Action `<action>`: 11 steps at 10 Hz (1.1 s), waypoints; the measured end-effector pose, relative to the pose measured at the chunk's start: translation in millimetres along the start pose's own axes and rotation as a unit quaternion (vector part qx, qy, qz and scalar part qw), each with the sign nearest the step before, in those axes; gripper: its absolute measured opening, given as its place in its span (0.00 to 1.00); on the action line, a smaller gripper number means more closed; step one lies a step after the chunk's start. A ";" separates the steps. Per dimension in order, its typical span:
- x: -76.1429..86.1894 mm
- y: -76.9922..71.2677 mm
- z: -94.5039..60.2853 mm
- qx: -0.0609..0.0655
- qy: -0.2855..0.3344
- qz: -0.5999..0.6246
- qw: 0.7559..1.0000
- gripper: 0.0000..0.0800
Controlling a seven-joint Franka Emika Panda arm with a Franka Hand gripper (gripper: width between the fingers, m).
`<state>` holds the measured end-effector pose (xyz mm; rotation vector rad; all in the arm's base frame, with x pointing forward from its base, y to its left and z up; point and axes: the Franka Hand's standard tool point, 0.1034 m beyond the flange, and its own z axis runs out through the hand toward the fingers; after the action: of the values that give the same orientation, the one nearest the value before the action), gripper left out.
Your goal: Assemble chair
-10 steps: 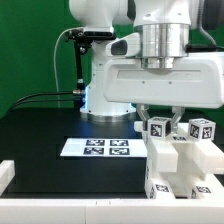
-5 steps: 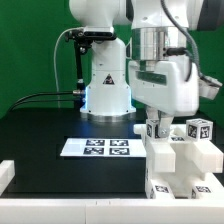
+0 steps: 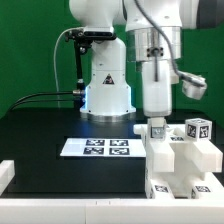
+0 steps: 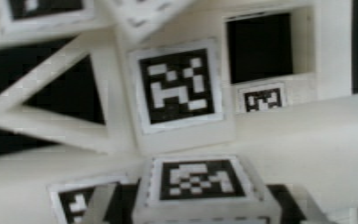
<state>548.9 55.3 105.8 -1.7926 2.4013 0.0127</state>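
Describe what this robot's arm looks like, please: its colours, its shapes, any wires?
The arm is glossy white, built from fat rounded segments, with a ribbed silver-grey metal collar near the wrist. Its cone-shaped white base carries a small dark triangular mark. A black cable curves away from the base across the green backdrop. The end effector is pale and mostly in plain view against the green backdrop.

So the marker board (image 3: 95, 148) lies flat on the table (image 3: 40, 135), about dead center. The chair assembly (image 3: 180, 165) sits at its 3 o'clock, just beside it. The gripper (image 3: 156, 122) hangs right over the assembly's 10 o'clock corner, robot base (image 3: 105, 85) at 12 o'clock behind the board.
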 end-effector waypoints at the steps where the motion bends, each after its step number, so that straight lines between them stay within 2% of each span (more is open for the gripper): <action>1: -0.9 0.9 0.0 0.000 -0.002 0.028 1.000 0.33; 3: -1.1 2.2 -0.6 0.000 -0.002 0.096 0.995 0.33; 5: -0.6 3.1 0.2 -0.001 -0.001 0.085 0.996 0.33; 6: -0.5 3.4 1.1 -0.001 0.000 0.085 0.996 0.56; 7: -2.0 3.5 0.0 0.000 -0.001 0.078 0.997 0.56; 8: -4.0 1.9 -4.4 0.002 -0.005 0.067 0.998 0.75; 9: -7.3 -0.9 -11.9 0.006 -0.012 0.057 0.998 0.79; 10: -11.6 -4.6 -23.2 0.005 -0.021 0.050 0.998 0.79; 11: -14.0 -8.8 -32.3 0.012 -0.028 0.045 0.999 0.81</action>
<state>557.6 63.1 140.2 -1.6497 2.4305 0.0449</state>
